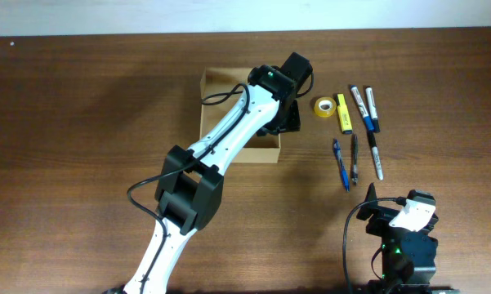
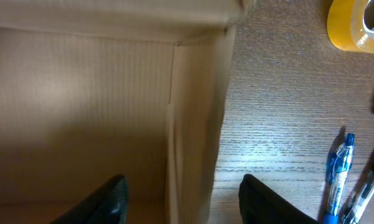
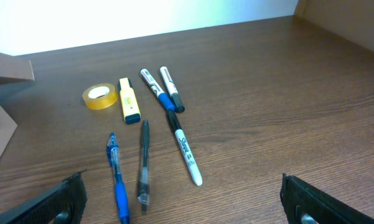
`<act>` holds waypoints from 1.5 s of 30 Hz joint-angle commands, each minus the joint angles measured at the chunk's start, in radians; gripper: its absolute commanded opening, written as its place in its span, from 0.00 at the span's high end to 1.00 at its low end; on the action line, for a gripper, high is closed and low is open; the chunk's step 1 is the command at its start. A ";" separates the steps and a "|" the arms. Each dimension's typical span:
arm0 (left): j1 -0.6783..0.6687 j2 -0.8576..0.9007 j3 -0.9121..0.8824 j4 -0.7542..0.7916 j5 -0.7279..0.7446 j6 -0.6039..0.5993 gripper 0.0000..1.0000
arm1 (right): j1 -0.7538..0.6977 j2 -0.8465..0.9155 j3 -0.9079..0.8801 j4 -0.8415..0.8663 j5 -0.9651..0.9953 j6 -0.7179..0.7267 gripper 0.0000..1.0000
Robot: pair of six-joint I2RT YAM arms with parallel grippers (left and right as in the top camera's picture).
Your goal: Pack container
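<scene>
Overhead view: the container (image 1: 216, 91), an open tan cardboard box, sits mouth-up on the table (image 1: 82, 106), toward the far middle. The left arm (image 1: 229, 131) lies across it, and the left jaws hang over its right wall. We judge its long axis to run away from the robot, only slightly longer than it is wide; the arm hides much of it. A tape roll (image 1: 323, 106), a highlighter (image 1: 342, 114) and several pens (image 1: 341, 163) lie just right of it. The right arm (image 1: 404, 216) rests at the near right edge, well apart, so the left arm is far nearer.

Left wrist view: the left jaws stand partly open, holding nothing. One finger (image 2: 106, 199) is inside the box and the other is over bare table, with the wall (image 2: 196, 124) between them.

Right wrist view: the right jaws gape wide and empty, facing the pens. A corner of cardboard shows at far left.
</scene>
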 commanded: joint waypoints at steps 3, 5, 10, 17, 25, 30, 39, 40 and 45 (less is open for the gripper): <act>-0.006 0.008 0.068 -0.044 0.010 0.041 0.38 | -0.008 -0.011 -0.007 0.000 -0.002 -0.007 0.01; -0.006 0.008 0.133 -0.094 -0.011 0.066 0.38 | -0.008 -0.011 -0.007 0.000 -0.002 -0.007 0.01; -0.006 0.008 0.418 -0.312 -0.134 0.103 0.38 | -0.008 -0.011 -0.007 0.000 -0.002 -0.007 0.01; 0.014 -0.005 0.641 -0.481 -0.238 0.185 0.37 | -0.008 -0.011 -0.007 0.000 -0.002 -0.007 0.01; 0.120 -0.169 0.648 -0.481 -0.362 0.280 0.35 | -0.008 -0.011 -0.007 0.000 -0.002 -0.007 0.01; 0.263 -0.286 0.645 -0.481 -0.423 0.347 0.34 | -0.008 -0.011 -0.007 0.000 -0.002 -0.007 0.01; 0.600 -0.351 0.627 -0.481 -0.406 0.377 0.16 | -0.008 -0.011 -0.007 -0.001 -0.016 -0.006 0.01; 0.630 -0.351 0.612 -0.481 -0.406 0.377 0.13 | -0.008 -0.011 -0.007 0.001 -0.041 -0.007 0.01; 0.746 -0.351 0.482 -0.477 -0.409 0.376 0.00 | -0.007 0.010 0.052 -0.004 -0.225 -0.088 0.01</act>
